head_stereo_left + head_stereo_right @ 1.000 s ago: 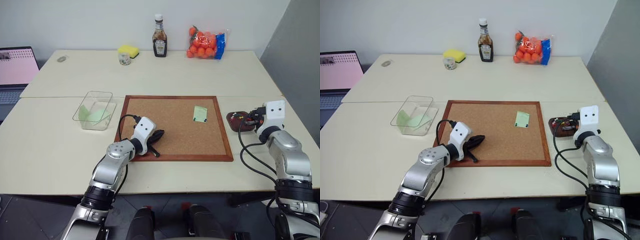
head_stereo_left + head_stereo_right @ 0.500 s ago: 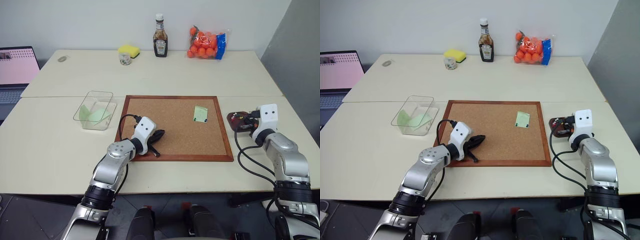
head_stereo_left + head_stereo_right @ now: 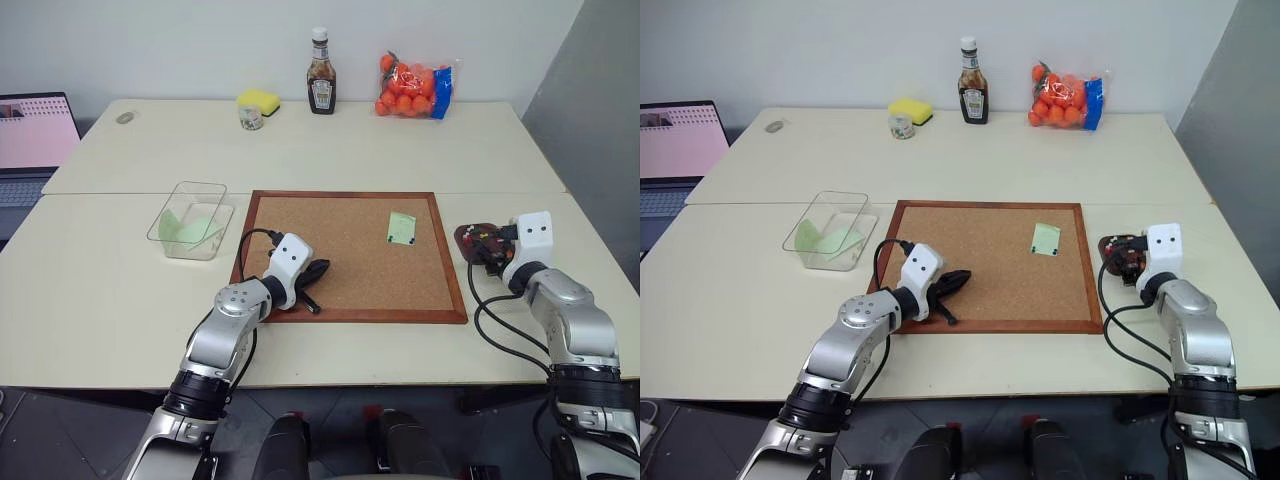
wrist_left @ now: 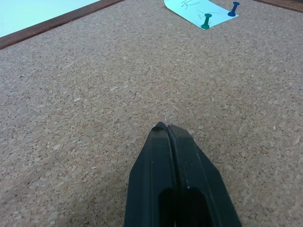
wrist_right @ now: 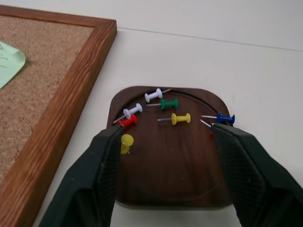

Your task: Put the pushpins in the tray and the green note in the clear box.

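Note:
The dark brown tray [image 5: 165,184] lies right of the corkboard [image 3: 340,215] and holds several pushpins [image 5: 180,118] in white, green, yellow, red and blue. My right gripper [image 5: 168,135] hangs open just over the tray, one finger on each side, nothing between them. One yellow pin [image 5: 126,141] lies beside one finger. A green note [image 3: 401,228] sits on the corkboard, fixed by a green pin [image 4: 206,21] and a blue pin [image 4: 233,8]. Another green slip [image 3: 185,226] lies in the clear box [image 3: 213,190]. My left gripper [image 4: 165,127] rests shut and empty on the cork.
Along the far edge of the table stand a sauce bottle [image 3: 320,85], a bag of oranges [image 3: 412,85], a yellow sponge [image 3: 257,100] and a small jar [image 3: 249,118]. A laptop [image 3: 35,135] sits at the far left. The table's right edge runs close to the tray.
My right gripper has opened over the tray, and its hand has shifted slightly left and down. The left arm has stayed still.

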Robot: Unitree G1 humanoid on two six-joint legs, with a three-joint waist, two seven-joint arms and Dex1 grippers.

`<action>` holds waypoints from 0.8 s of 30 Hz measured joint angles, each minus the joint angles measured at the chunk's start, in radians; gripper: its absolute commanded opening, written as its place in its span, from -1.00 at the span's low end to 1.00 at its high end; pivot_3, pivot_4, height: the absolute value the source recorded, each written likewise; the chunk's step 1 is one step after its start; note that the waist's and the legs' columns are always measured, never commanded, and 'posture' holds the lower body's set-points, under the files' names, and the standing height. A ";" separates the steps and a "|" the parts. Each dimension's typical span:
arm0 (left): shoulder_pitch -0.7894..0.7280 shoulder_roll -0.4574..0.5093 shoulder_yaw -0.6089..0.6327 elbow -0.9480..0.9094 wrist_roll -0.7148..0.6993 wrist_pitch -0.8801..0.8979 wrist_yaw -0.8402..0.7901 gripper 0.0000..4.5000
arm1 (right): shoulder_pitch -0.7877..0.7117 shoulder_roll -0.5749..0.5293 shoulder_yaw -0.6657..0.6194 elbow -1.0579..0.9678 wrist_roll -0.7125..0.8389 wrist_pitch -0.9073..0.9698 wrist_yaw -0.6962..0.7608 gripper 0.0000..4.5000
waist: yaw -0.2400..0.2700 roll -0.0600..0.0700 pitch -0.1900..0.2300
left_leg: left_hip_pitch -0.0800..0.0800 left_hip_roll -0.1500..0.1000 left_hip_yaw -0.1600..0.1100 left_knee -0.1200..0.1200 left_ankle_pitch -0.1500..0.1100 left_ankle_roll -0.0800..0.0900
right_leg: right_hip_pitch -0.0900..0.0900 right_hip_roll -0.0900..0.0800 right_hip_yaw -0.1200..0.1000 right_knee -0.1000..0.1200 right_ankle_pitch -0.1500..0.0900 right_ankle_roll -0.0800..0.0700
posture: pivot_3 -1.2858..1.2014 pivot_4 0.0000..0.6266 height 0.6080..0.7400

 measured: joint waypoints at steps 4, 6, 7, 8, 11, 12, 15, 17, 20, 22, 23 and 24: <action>0.000 0.000 0.000 0.000 0.000 0.000 0.000 -1.00 | 0.010 -0.004 0.014 0.000 -0.016 -0.003 0.000 0.57 | 0.000 0.000 0.000 | 0.000 0.000 0.000 0.000 0.000 0.000 | 0.000 0.000 0.000 0.000 0.000 0.000 | 0.03 -0.52 1.00; 0.000 -0.001 0.000 0.000 0.000 0.000 0.000 -1.00 | 0.012 -0.004 0.023 -0.005 -0.027 -0.004 0.000 0.57 | 0.000 0.000 0.000 | 0.000 0.000 0.000 0.000 0.000 0.000 | 0.000 0.000 0.000 0.000 0.000 0.000 | 0.03 -0.52 1.00; 0.000 -0.001 0.000 0.000 0.000 0.000 0.000 -1.00 | 0.014 -0.004 0.024 -0.010 -0.028 -0.005 0.000 0.57 | 0.000 0.000 0.000 | 0.000 0.000 0.000 0.000 0.000 0.000 | 0.000 0.000 0.000 0.000 0.000 0.000 | 0.03 -0.52 1.00; 0.000 -0.002 0.000 0.000 0.001 0.000 0.000 -1.00 | 0.014 -0.004 0.024 -0.016 -0.030 -0.006 -0.001 0.57 | 0.000 0.000 0.000 | 0.000 0.000 0.000 0.000 0.000 0.000 | 0.000 0.000 0.000 0.000 0.000 0.000 | 0.03 -0.52 1.00; 0.000 -0.002 0.000 0.001 0.001 0.000 0.000 -1.00 | 0.016 -0.004 0.022 -0.037 -0.031 -0.008 -0.004 0.57 | 0.000 0.000 0.000 | 0.000 0.000 0.000 0.000 0.000 0.000 | 0.000 0.000 0.000 0.000 0.000 0.000 | 0.03 -0.52 1.00; 0.000 -0.003 0.000 0.001 0.001 0.000 0.000 -1.00 | 0.016 -0.001 0.014 -0.042 -0.025 -0.008 -0.003 0.57 | 0.000 0.000 0.000 | 0.000 0.000 0.000 0.000 0.000 0.000 | 0.000 0.000 0.000 0.000 0.000 0.000 | 0.03 -0.52 1.00; 0.000 -0.003 0.000 0.001 0.001 0.000 0.000 -1.00 | 0.020 0.014 -0.019 -0.078 0.017 -0.008 0.006 0.57 | 0.000 0.000 0.000 | 0.000 0.000 0.000 0.000 0.000 0.000 | 0.000 0.000 0.000 0.000 0.000 0.000 | 0.03 -0.52 1.00; -0.001 -0.004 0.000 0.001 0.002 -0.001 0.000 -1.00 | 0.029 0.021 -0.025 -0.126 0.055 -0.007 0.032 0.57 | 0.000 0.000 0.000 | 0.000 0.000 0.000 0.000 0.000 0.000 | 0.000 0.000 0.000 0.000 0.000 0.000 | 0.03 -0.52 1.00; -0.001 -0.004 0.000 0.002 0.002 -0.001 0.000 -1.00 | 0.050 0.035 -0.008 -0.202 0.109 -0.002 0.078 0.57 | 0.000 0.000 0.000 | 0.000 0.000 0.000 0.000 0.000 0.000 | 0.000 0.000 0.000 0.000 0.000 0.000 | 0.03 -0.52 1.00; -0.001 -0.004 0.000 0.002 0.003 -0.001 0.000 -1.00 | 0.056 0.042 0.023 -0.233 0.126 0.003 0.097 0.57 | 0.000 0.000 0.000 | 0.000 0.000 0.000 0.000 0.000 0.000 | 0.000 0.000 0.000 0.000 0.000 0.000 | 0.03 -0.52 1.00; -0.001 -0.004 0.000 0.002 0.004 -0.001 0.000 -1.00 | 0.057 0.045 0.041 -0.239 0.125 0.004 0.101 0.57 | 0.000 0.000 0.000 | 0.000 0.000 0.000 0.000 0.000 0.000 | 0.000 0.000 0.000 0.000 0.000 0.000 | 0.03 -0.52 1.00; -0.001 -0.004 0.000 0.002 0.004 -0.001 -0.001 -1.00 | 0.058 0.050 0.065 -0.242 0.123 0.004 0.105 0.57 | 0.000 0.000 0.000 | 0.000 0.000 0.000 0.000 0.000 0.000 | 0.000 0.000 0.000 0.000 0.000 0.000 | 0.03 -0.52 1.00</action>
